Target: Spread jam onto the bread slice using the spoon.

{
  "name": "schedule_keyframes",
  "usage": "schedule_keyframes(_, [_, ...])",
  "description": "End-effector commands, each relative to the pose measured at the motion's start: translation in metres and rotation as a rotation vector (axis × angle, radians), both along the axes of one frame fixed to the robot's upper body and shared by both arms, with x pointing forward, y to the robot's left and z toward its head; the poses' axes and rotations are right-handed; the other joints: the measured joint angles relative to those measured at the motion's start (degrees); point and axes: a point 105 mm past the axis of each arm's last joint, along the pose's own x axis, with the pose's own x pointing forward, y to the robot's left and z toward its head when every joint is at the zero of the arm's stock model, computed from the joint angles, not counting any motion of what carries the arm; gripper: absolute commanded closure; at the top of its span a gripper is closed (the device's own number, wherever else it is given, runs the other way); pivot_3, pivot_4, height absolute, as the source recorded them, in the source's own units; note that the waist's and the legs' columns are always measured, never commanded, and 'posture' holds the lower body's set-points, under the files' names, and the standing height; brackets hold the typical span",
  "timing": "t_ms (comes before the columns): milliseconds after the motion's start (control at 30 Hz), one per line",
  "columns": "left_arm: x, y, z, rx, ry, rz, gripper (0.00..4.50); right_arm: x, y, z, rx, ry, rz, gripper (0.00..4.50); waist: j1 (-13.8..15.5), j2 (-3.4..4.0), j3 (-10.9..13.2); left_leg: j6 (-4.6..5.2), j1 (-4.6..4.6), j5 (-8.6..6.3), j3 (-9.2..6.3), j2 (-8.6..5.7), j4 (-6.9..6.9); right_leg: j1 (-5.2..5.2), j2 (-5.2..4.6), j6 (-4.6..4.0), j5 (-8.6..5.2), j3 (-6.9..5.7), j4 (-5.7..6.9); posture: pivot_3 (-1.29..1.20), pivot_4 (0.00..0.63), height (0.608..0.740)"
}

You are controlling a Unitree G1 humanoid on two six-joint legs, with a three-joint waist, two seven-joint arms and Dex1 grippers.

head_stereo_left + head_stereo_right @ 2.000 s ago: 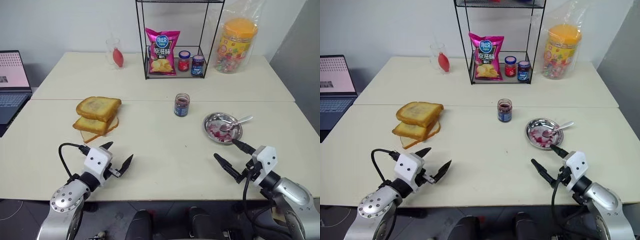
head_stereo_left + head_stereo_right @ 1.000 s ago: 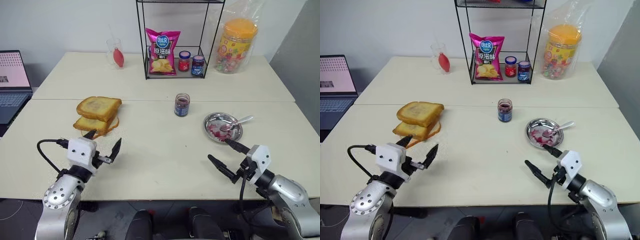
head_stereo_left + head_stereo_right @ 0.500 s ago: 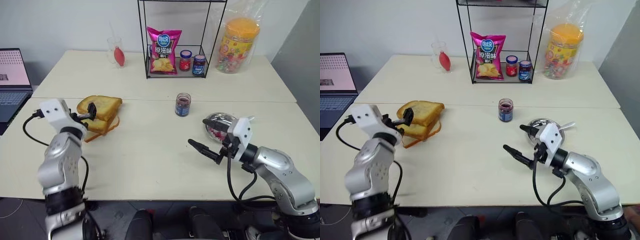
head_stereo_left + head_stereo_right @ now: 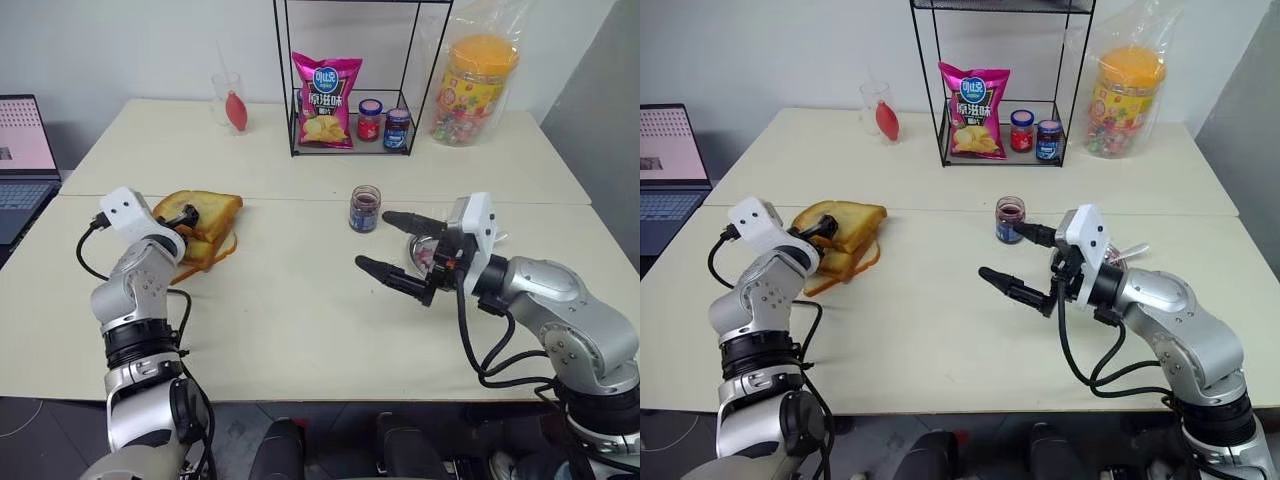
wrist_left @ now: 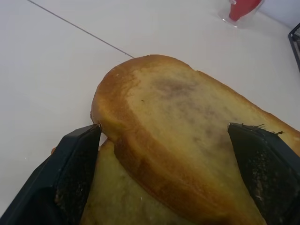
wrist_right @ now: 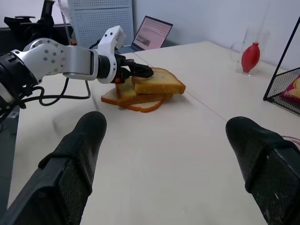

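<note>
1. The left gripper (image 5: 164,154) is up at the toast pile, fingers spread wide, one black finger (image 5: 75,173) on each side of the bread slice (image 5: 187,126) at the top of the pile. Nothing is squeezed; whether the pads touch the crust I cannot tell.
2. That top slice sits skewed on the lower toast slices (image 4: 845,262), near the table's left side, just in front of the seam between the two tabletops (image 4: 300,330).
3. Over on the right, the right gripper (image 4: 395,250) hangs above the table, jaws parted and carrying nothing, pointing across toward the bread.
4. One right fingertip (image 4: 392,218) reaches close beside the jam jar (image 4: 364,209); the other stands lower, over bare tabletop.
5. The jam jar stands upright near the middle of the table, dark red jam visible through the glass.
6. The metal dish (image 4: 425,245) is mostly hidden behind the right gripper; the spoon (image 4: 1127,252) pokes its handle out past the gripper body, and its bowl is hidden.
7. At the back, the wire rack (image 4: 345,80) holds a pink chip bag (image 4: 324,88) and two small capped jars (image 4: 383,122).
8. A laptop (image 4: 20,150) sits at the far left, and a candy tub (image 4: 474,88) at the back right.
</note>
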Motion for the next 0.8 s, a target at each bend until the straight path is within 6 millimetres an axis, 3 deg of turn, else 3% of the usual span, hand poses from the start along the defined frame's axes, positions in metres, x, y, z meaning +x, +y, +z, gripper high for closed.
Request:
schedule_keyframes(33, [0.0028,0.0012,0.0074,-0.023,-0.010,0.008,0.02,-0.0071,0.0000,0.0173,0.010,-0.052,0.024,0.00,-0.01,0.00,0.00,0.00,0.01,0.00,0.00,0.00,0.00,0.00,0.00,0.00,0.00,0.00,0.01,0.00,0.150,0.740])
schedule_keyframes(333, [0.0022,-0.0017,0.0004,-0.015,0.027,-0.003,1.66,-0.0112,-0.0048,0.0181,-0.030,-0.060,0.053,0.00,0.00,0.00,0.00,0.00,0.02,0.00,0.00,-0.01,0.02,0.00,0.00,0.00,0.00,0.01,0.04,0.00,0.150,0.740])
schedule_keyframes(800, [0.0040,-0.0063,0.0067,0.020,-0.007,-0.030,4.16,-0.0098,-0.0037,0.0183,-0.023,-0.078,0.033,0.00,-0.05,0.00,0.00,0.00,0.04,0.00,0.02,0.00,0.01,0.00,0.00,0.01,0.00,0.02,0.04,0.00,0.150,0.740])
